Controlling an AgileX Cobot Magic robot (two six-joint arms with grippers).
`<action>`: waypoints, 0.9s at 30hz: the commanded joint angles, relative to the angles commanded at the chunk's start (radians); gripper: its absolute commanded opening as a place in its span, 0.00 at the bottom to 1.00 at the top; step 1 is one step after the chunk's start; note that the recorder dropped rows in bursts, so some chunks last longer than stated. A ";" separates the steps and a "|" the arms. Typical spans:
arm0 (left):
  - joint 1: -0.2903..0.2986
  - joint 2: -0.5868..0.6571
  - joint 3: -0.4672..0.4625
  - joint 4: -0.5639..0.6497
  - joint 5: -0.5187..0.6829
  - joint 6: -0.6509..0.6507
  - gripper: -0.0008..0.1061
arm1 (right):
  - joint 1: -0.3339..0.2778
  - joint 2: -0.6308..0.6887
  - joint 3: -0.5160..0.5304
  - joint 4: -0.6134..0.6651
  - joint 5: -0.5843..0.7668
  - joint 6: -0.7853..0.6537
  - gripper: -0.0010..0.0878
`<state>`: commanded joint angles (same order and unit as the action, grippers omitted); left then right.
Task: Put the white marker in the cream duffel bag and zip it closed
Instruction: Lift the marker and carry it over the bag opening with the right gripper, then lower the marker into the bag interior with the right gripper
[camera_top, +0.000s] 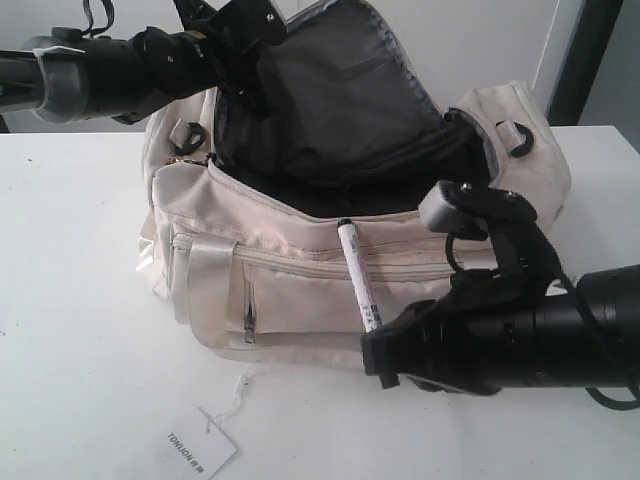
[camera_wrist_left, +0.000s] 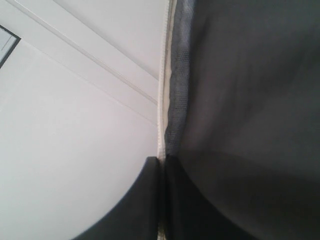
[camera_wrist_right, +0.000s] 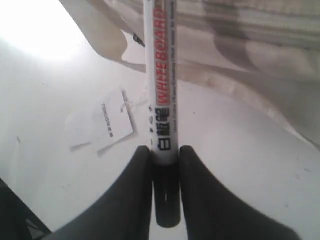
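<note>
Surface (camera_top: 70, 300): plain white tabletop, matte, with glare in the right wrist view. Room: pale wall (camera_top: 480, 40) behind, and a dark upright strip (camera_top: 585, 60) at the far right corner. The left wrist view shows more pale wall with thin moulding lines (camera_wrist_left: 85, 55).

Cream duffel bag (camera_top: 300, 270) sits mid-surface with its main opening unzipped and the dark grey lining exposed.

Left gripper (camera_top: 240, 85): clamped on the bag's raised flap, holding it up and back. In its wrist view the fingers (camera_wrist_left: 145, 205) are pinched together on the zipper edge, with lining (camera_wrist_left: 250, 100) to one side.

Right gripper (camera_top: 380, 340): low in front of the bag, jaws closed on the white marker (camera_top: 358, 275). The wrist view shows the marker's dark end seated between the fingers (camera_wrist_right: 137, 195), and the barrel (camera_wrist_right: 160, 75), printed WHITEBOARD in red, running straight out from them. The free tip reaches the bag's front rim, outside the opening. Cannot tell whether it touches the fabric.

Paper tag (camera_top: 200, 445) on a string lies flat on the surface, off to the side of the right gripper and near the bag's front.
</note>
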<state>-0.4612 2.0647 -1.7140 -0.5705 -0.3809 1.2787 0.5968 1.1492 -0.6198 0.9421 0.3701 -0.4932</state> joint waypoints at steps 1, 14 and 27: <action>0.000 0.000 0.000 0.000 0.000 0.000 0.01 | 0.000 0.000 -0.009 0.007 0.000 0.000 0.01; 0.000 0.000 0.000 0.000 0.000 0.000 0.01 | 0.000 0.000 -0.107 0.007 -0.002 0.125 0.01; 0.000 0.000 0.000 0.000 0.000 0.000 0.01 | 0.000 0.039 -0.178 -0.001 -0.006 0.208 0.01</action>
<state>-0.4612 2.0647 -1.7140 -0.5705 -0.3809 1.2787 0.5968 1.1886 -0.7981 0.9415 0.3642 -0.2850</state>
